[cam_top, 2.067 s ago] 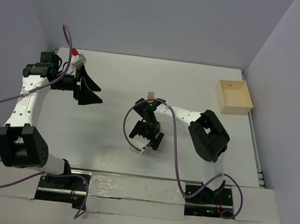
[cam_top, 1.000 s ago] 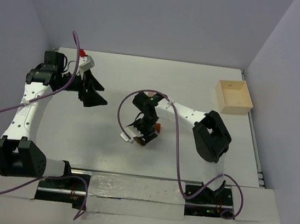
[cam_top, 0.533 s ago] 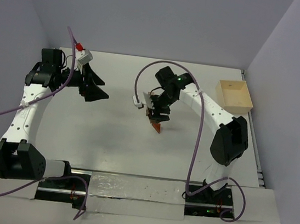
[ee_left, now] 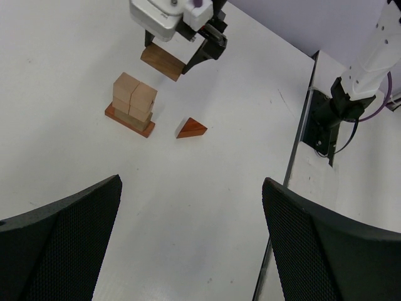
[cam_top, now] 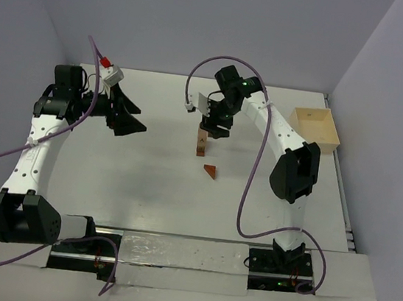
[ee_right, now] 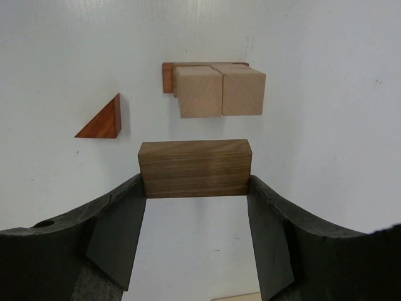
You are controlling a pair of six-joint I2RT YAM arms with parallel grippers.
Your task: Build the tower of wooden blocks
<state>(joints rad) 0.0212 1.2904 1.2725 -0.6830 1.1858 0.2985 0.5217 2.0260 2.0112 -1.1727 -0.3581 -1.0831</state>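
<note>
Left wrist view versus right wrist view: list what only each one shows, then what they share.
Left wrist only: the open left gripper and the right arm's base. Right wrist only: a pale edge of the box at the bottom. Shared: the right gripper holding the dark block in the air, the wood block tower, and the triangular wedge lying beside it.

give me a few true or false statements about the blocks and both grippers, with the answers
1. The right gripper holds a dark brown block between its fingers. True.
2. The triangular wedge sits on top of the stack. False: it lies on the table beside the stack.
3. The left gripper is open and empty. True.
4. The dark brown block rests on the stack. False: it is held apart from the stack, not touching it.
</note>
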